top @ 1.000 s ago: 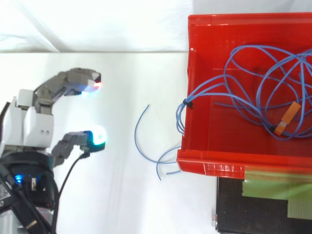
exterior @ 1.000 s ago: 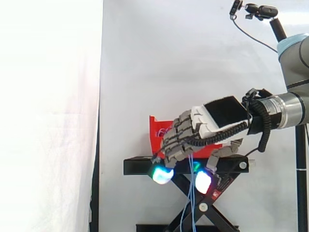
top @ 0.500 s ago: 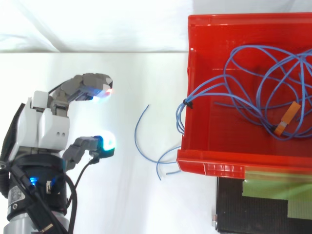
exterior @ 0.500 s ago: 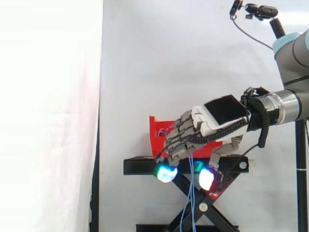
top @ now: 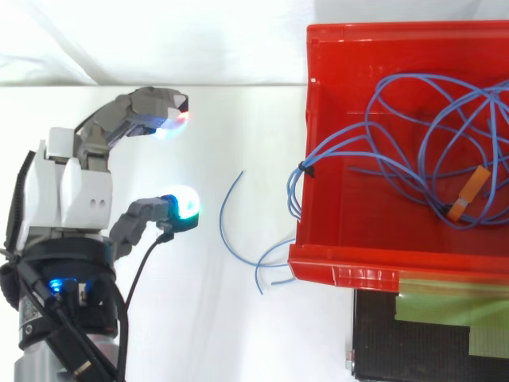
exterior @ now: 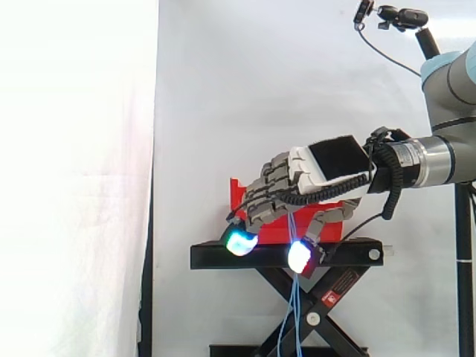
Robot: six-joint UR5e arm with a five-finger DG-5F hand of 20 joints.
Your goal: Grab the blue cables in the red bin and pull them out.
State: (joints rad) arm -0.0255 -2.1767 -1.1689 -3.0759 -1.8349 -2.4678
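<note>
Hand poised outside the red bin, cables not yet taken.
Seen from above, the hand (top: pixel 75 195) hovers well apart from the red bin (top: pixel 342 274), fingers loosely arched, a wide gap to the thumb, holding nothing. The blue cables (top: pixel 413 143) lie tangled inside, some ends spilling over the rim (light, limp, probably prone to snagging); the bunch at the black tie (top: pixel 303 169) looks the surest place to pinch.
</note>
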